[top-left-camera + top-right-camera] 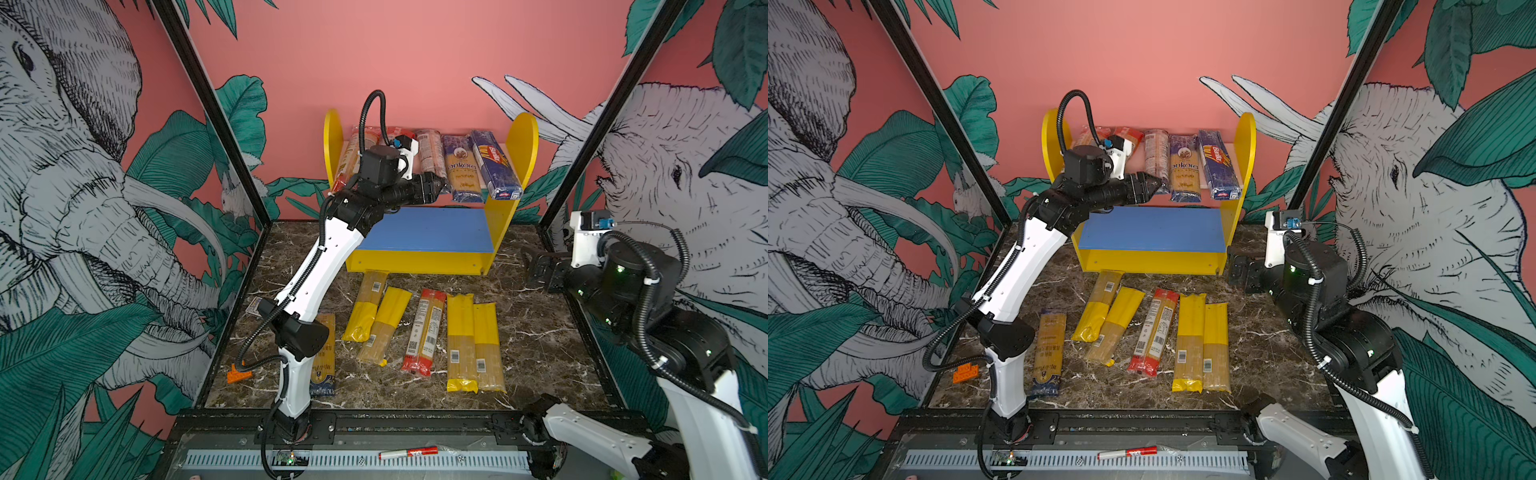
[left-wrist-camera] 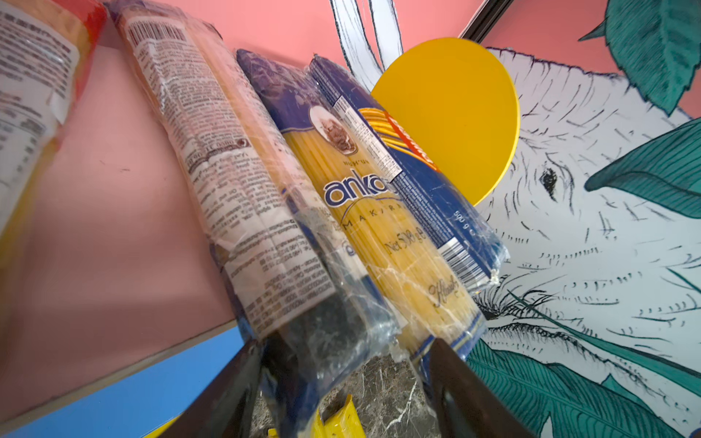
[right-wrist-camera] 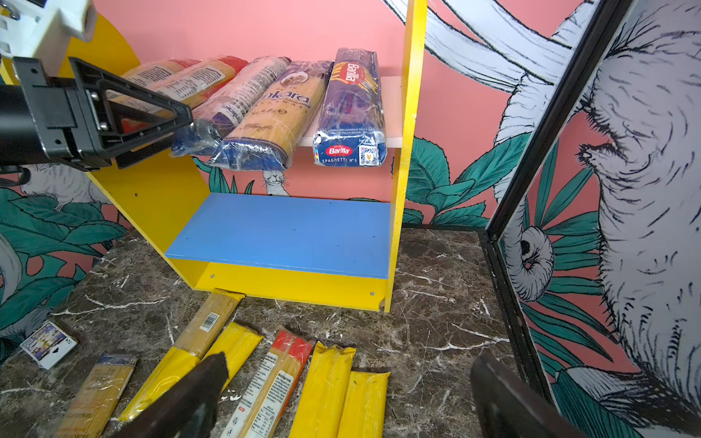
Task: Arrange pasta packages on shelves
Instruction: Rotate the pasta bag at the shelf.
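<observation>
My left gripper (image 1: 438,185) is at the front edge of the pink upper board (image 2: 113,189) of the shelves (image 1: 521,137). Its jaws are apart, with the crumpled dark-blue end of the white-labelled pasta pack (image 2: 235,197) between them. I cannot tell whether either finger presses the wrapper.

Left of that hand, two red-topped packs (image 3: 205,77) lie on the same board. Just right of it lies the Ankara pack (image 2: 379,212), then the Barilla spaghetti pack (image 3: 351,102), and both overhang the front edge. Beneath the hand is the blue lower board (image 1: 428,228).

My right gripper (image 3: 351,362) hangs in front of the unit, toward its right side, jaws spread wide and holding nothing. Below and left of it, more packs lie on the marble tabletop (image 1: 540,332):
- a blue-ended pack (image 1: 1050,349)
- two half-yellow packs (image 1: 365,307)
- a pack with red ends (image 1: 426,332)
- another half-yellow pair (image 1: 461,332), nearest this hand
</observation>
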